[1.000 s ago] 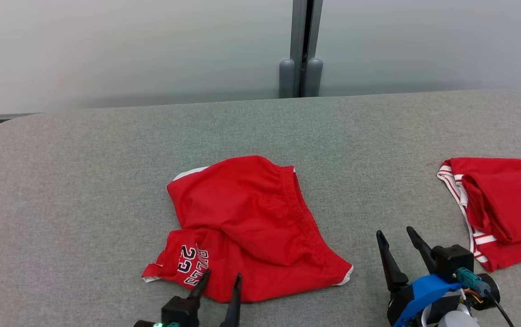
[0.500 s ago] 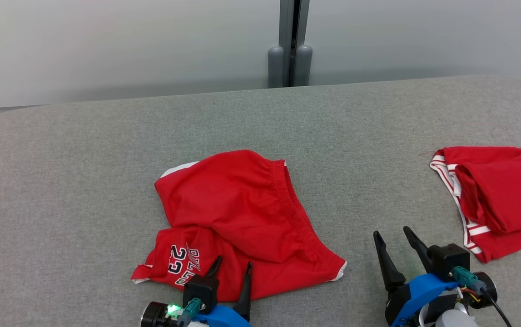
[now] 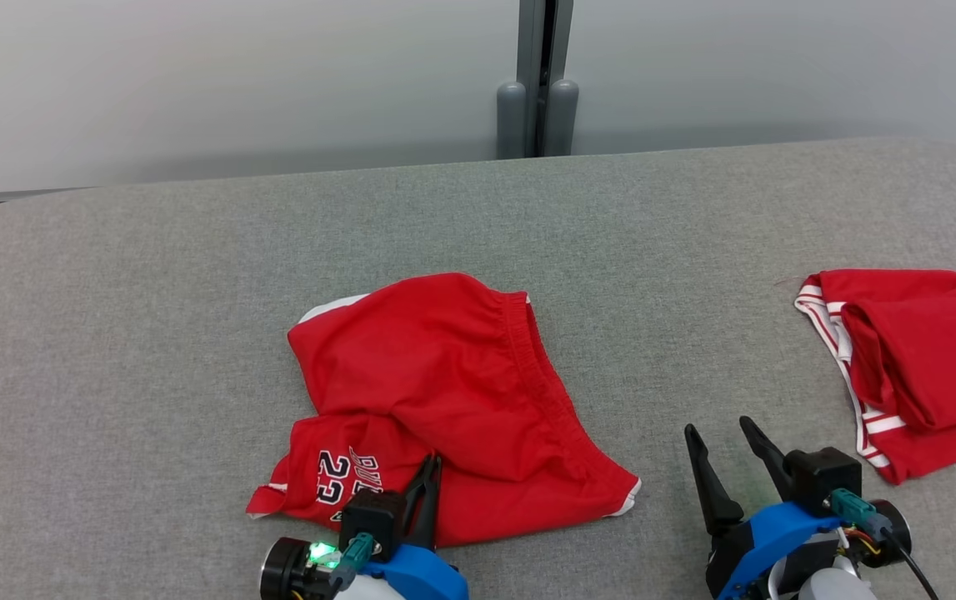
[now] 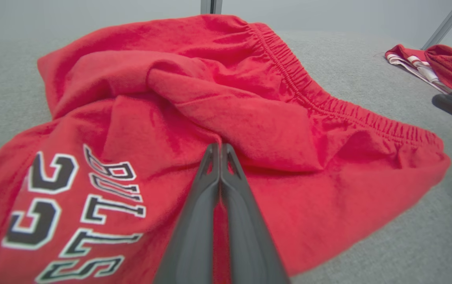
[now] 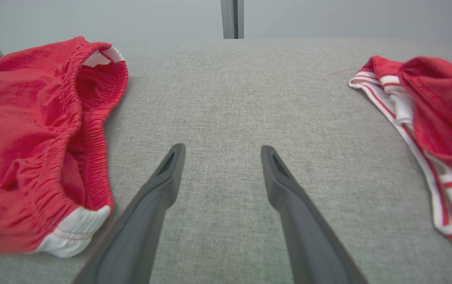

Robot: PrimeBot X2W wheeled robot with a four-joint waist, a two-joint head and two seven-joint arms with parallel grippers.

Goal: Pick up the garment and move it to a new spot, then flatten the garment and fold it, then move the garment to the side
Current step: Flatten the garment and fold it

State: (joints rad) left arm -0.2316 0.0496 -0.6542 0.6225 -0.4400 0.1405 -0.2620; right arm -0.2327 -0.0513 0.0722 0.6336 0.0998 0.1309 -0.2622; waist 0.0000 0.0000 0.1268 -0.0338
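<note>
The garment (image 3: 444, 392), a pair of red shorts with an elastic waistband and dark lettering, lies crumpled on the grey padded table (image 3: 152, 292). My left gripper (image 3: 430, 463) is at the garment's near edge beside the lettering. In the left wrist view the garment (image 4: 249, 118) has a raised fold, and my left gripper (image 4: 220, 146) is shut on the cloth there. My right gripper (image 3: 718, 425) stands open over bare table to the right of the garment. In the right wrist view my right gripper (image 5: 222, 148) holds nothing, and the garment (image 5: 25, 130) lies to its left.
A second red garment with white stripes (image 3: 919, 367) lies bunched at the table's right edge; the wrist views show that striped garment (image 5: 426, 102) (image 4: 426, 61) too. Behind the table's rounded far edge stand a pale wall and a grey post (image 3: 538, 83).
My left gripper has moved forward onto the garment's near edge and shut on the cloth. The camera shifted slightly. The right gripper has stayed open in place.
</note>
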